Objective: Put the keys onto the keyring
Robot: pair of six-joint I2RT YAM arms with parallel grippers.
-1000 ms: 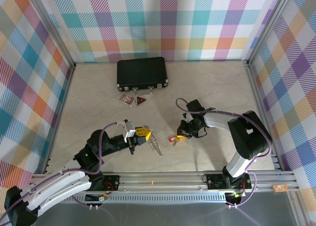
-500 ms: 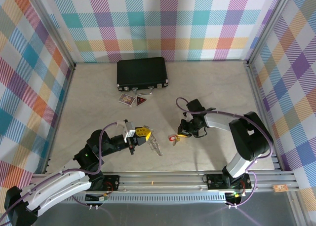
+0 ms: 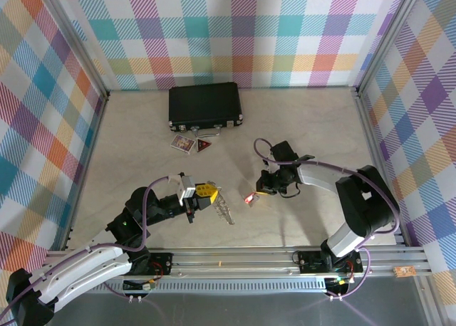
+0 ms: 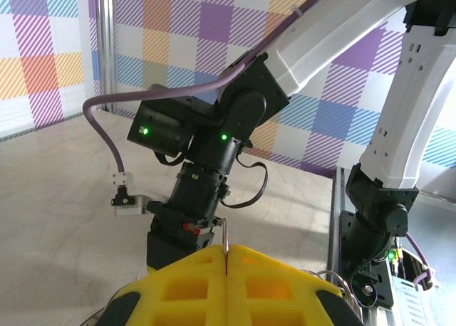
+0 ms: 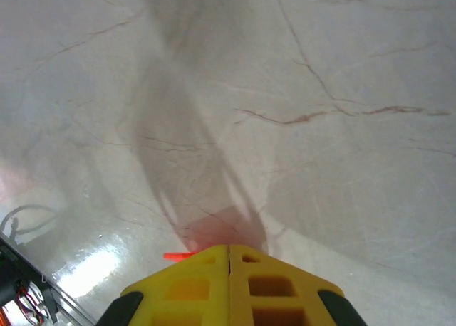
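Right tool (image 3: 261, 193), tight on red-tagged keys (image 3: 249, 196), slightly farther back; left tool (image 3: 213, 194) tight on toothed keyring (image 3: 224, 210).

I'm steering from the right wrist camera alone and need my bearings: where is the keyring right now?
Observer: The left gripper is shut on the thin ring of the keyring; its silvery pieces trail from the fingertips.
Operator: How close to my keys?
Observer: The keys, at the tip of the right gripper, are to the keyring's right, apart from it.
Operator: Anything else around?
Observer: A black case lies near the far wall.
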